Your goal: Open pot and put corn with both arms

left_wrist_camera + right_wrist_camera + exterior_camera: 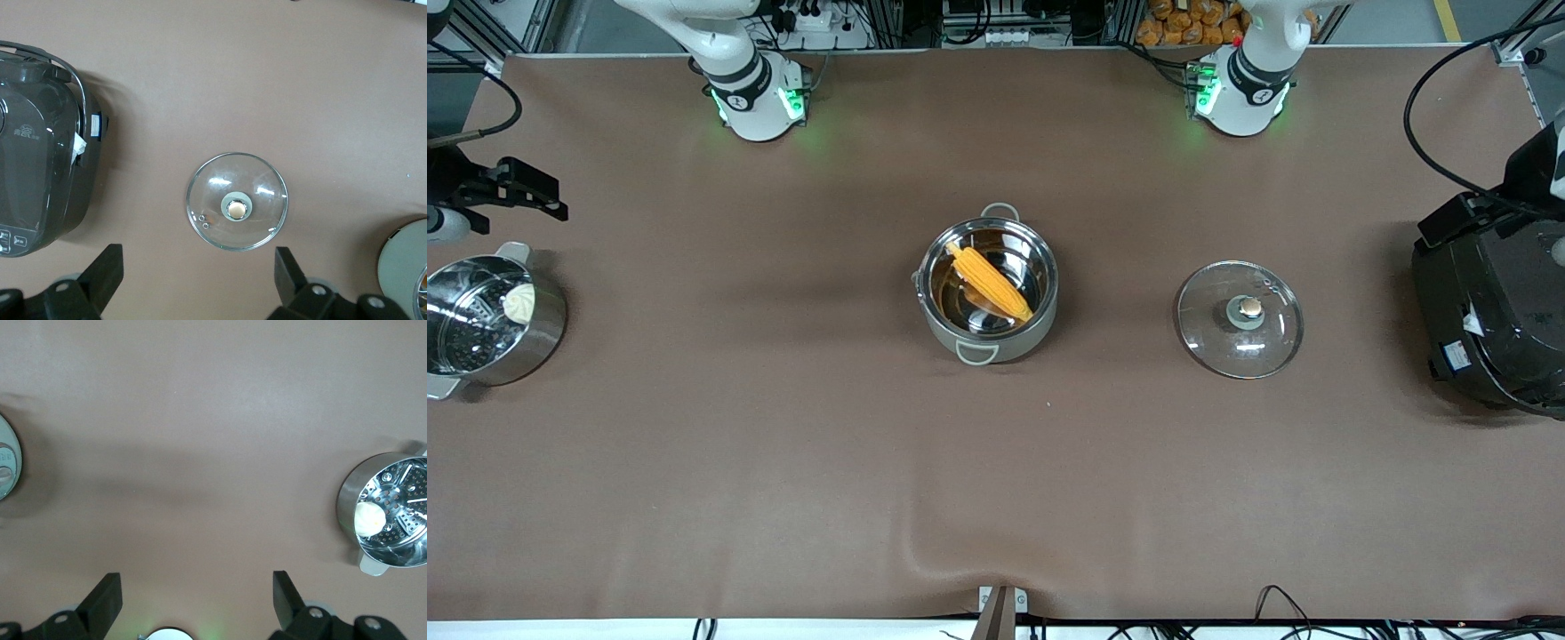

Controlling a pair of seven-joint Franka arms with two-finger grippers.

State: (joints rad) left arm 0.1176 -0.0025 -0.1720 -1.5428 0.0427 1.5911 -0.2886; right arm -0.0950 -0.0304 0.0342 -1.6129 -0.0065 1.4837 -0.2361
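Observation:
The steel pot (1016, 342) stands uncovered at the table's middle. The yellow-orange corn (990, 282) lies slantwise inside it. The glass lid (1218, 338) with its beige knob lies flat on the table beside the pot, toward the left arm's end. My left gripper (198, 257) is open and empty, high over the table by the lid (237, 210); the pot's edge (403, 267) shows in its view. My right gripper (197, 583) is open and empty, high over bare table near its own base; the pot's edge (7, 467) shows there too. Both grippers show in the front view.
A shiny steamer pot (543, 333) with a perforated tray and a pale lump (519, 302) stands at the right arm's end, also in the right wrist view (390, 513). A black rice cooker (1489, 329) stands at the left arm's end, also in the left wrist view (33, 173).

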